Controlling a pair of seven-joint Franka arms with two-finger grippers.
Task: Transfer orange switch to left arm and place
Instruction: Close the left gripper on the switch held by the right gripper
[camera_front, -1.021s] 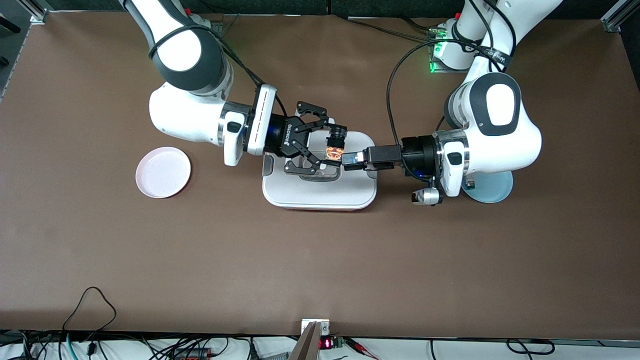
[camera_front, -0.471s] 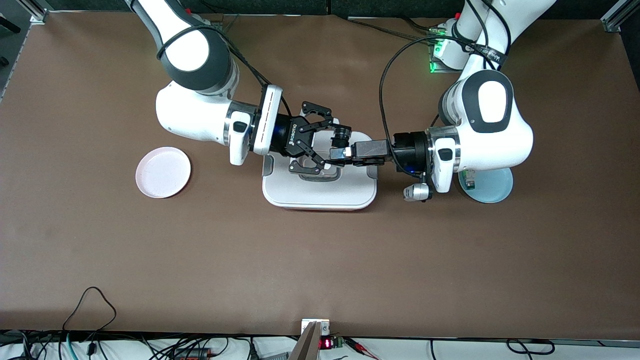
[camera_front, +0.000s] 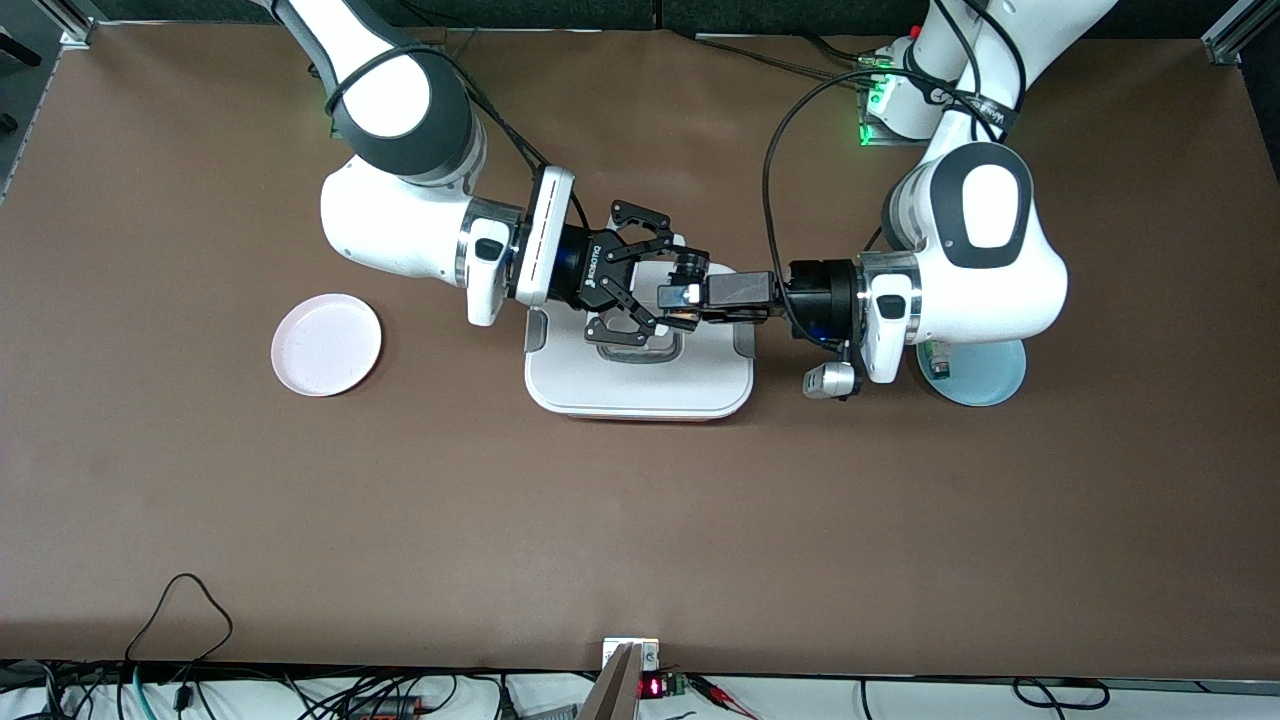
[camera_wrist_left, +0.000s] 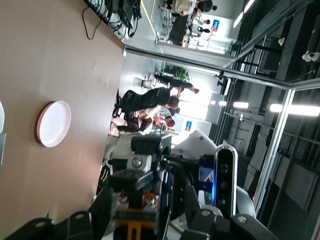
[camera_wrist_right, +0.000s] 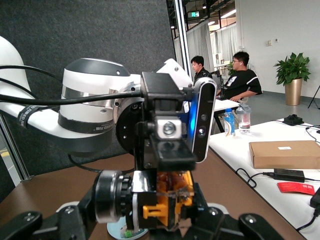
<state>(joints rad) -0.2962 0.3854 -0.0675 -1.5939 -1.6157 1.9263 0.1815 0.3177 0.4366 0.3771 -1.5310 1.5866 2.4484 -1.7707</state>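
Observation:
The orange switch (camera_front: 688, 270) hangs over the white box (camera_front: 640, 385), and my right gripper (camera_front: 668, 292) is shut on it. In the right wrist view the switch (camera_wrist_right: 170, 200) shows its orange body and silver-ringed black end between my right gripper's (camera_wrist_right: 165, 222) jaws. My left gripper (camera_front: 678, 298) reaches in from the left arm's end and meets the switch head-on, right at the part. The left wrist view shows the switch (camera_wrist_left: 135, 210) close up in front of my left gripper (camera_wrist_left: 134, 197), with the right gripper's black frame around it.
A pink plate (camera_front: 326, 344) lies toward the right arm's end of the table. A blue plate (camera_front: 985, 375) with a white-and-green switch (camera_front: 937, 360) sits under the left arm. Both arms hang over the box's grey handle recess.
My left gripper has moved in over the box up to the held switch. The right gripper has shifted slightly toward it, still holding the switch.

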